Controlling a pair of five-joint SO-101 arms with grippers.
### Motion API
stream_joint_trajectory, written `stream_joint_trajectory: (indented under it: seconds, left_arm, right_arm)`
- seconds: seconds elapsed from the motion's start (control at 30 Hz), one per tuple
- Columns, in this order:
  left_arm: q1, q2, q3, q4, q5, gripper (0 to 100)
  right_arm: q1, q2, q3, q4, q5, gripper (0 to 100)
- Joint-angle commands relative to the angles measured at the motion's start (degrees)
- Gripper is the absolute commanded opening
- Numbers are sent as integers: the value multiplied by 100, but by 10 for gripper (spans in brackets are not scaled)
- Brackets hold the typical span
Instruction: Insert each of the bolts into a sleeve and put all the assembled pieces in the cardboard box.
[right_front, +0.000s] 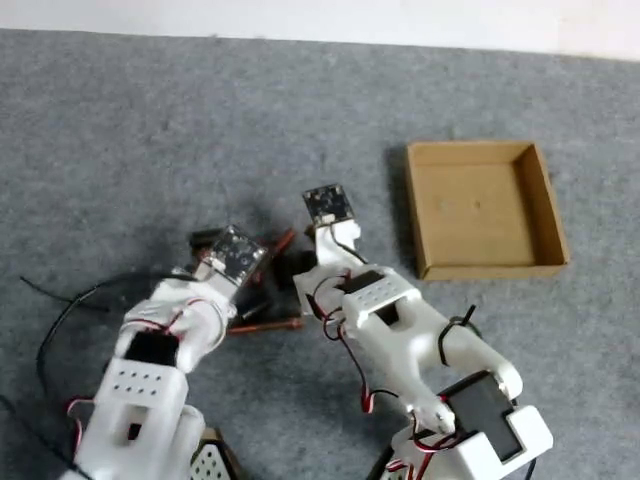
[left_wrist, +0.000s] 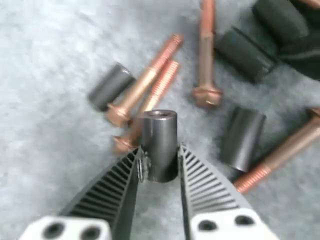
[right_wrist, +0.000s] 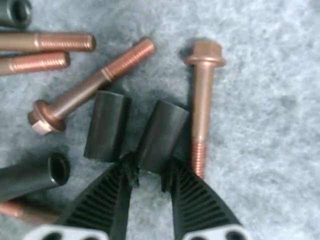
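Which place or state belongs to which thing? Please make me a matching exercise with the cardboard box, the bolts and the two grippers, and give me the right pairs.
Things
1. cardboard box
2. bolts
3. left gripper
4. right gripper

Places and states
A. grips the end of a flat sleeve that lies on the carpet
B. lie loose on the carpet among dark sleeves
C. stands apart from the pile of parts, with nothing inside
D. holds an upright sleeve between its fingers

Pairs: 1-C, 2-B, 3-D, 4-A
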Motion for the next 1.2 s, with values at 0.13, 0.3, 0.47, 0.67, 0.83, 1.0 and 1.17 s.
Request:
stream_joint_trajectory:
  seconds: [0.13, 0.3, 0.47, 0.67, 0.83, 1.0, 1.17]
  left_arm:
    - [-154, -848, 154, -105, 44, 6]
    - [-145, -884, 180, -105, 44, 6]
    - [-136, -875, 180, -105, 44, 6]
    - [-136, -875, 180, -105, 44, 6]
    - [-136, -875, 180, -105, 44, 6]
    - [-136, -875, 180, -105, 44, 6]
    - [-136, -866, 180, -105, 44, 6]
  right_arm:
    - [259, -31, -136, -136, 44, 6]
    - [259, -31, -136, -136, 44, 6]
    - [259, -31, -136, -136, 44, 6]
    - [259, -31, -136, -136, 44, 6]
    - [259, -31, -136, -136, 44, 6]
    - [259, -31, -136, -136, 44, 6]
    - [259, -31, -136, -136, 44, 6]
